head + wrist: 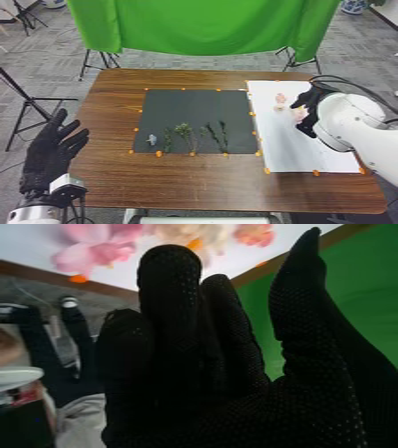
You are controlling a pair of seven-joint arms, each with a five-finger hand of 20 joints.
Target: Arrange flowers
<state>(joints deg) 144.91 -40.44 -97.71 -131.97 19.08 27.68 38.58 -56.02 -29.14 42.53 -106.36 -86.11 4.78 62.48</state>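
R hand (317,97): 1 pc., mine, black glove, over R part of worktop (191,185), by white sheet (289,152); fingers straight, thumb set wide of them, grip empty. L hand (46,156): 1 pc., mine, same glove, at L edge of worktop; fingers straight, slightly spread, likewise empty. Pink flowers (91,249), cream flower (194,236), coral flower (255,234): asstd., on white sheet, near my R fingers; contact, can't tell. Dark mat (182,107): 1 pc., flat, L of sheet. Green stems (184,131): sev., incl. 1 bushy, laid side by side on near half of mat. Small grey item (152,139): 1 pc., on mat, L of stems, type unclear. Orange tabs (159,154): misc., along edges of mat & sheet. Green cloth (200,27): 1 pc., hung beyond far edge of worktop.
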